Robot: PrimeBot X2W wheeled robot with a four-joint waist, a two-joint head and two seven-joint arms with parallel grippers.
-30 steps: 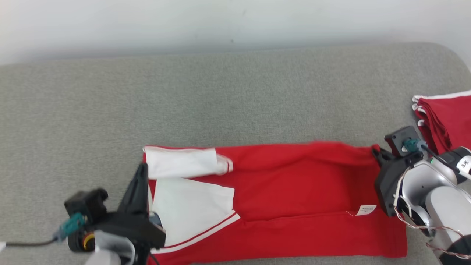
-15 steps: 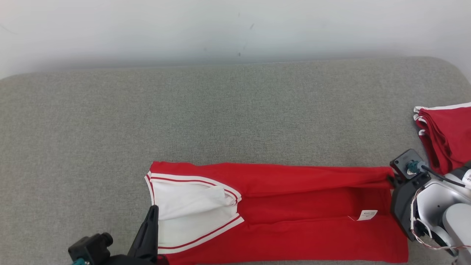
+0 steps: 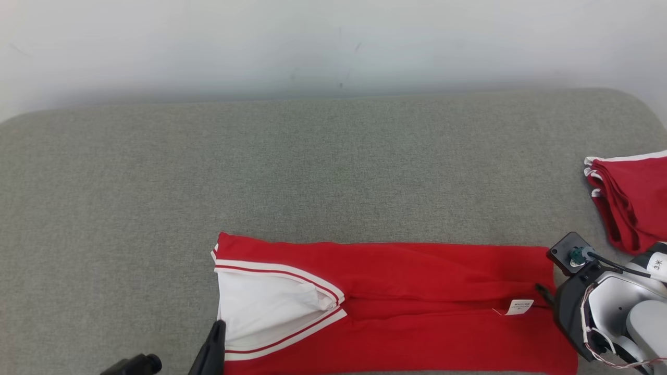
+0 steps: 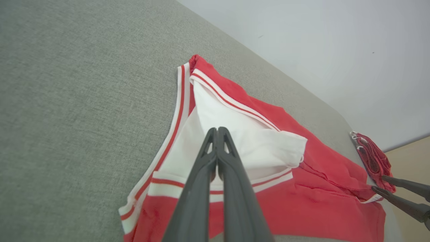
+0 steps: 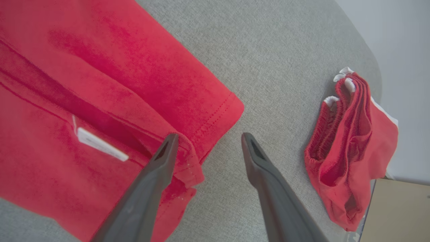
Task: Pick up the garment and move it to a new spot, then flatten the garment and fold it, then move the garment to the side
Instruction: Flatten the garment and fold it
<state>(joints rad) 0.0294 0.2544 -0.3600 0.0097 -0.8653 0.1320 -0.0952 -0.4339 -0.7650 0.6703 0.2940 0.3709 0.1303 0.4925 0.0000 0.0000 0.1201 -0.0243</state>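
A red garment [image 3: 417, 291] with white sleeves lies along the front edge of the table [image 3: 312, 172], already flattened and folded lengthwise into a long band; a crosswise fold and the move aside, perhaps towards the stack of folded red clothes [image 3: 630, 203] at the right edge, seem left. The left hand [image 4: 216, 131] sits over the white sleeve end, fingers pressed together with no cloth visibly pinched, while the right hand [image 5: 209, 137] stands wide open and empty at the hem corner. The garment's white tag [image 3: 515, 307] is too small to read; a sticker [image 3: 657, 262] on the right arm shows a 3.
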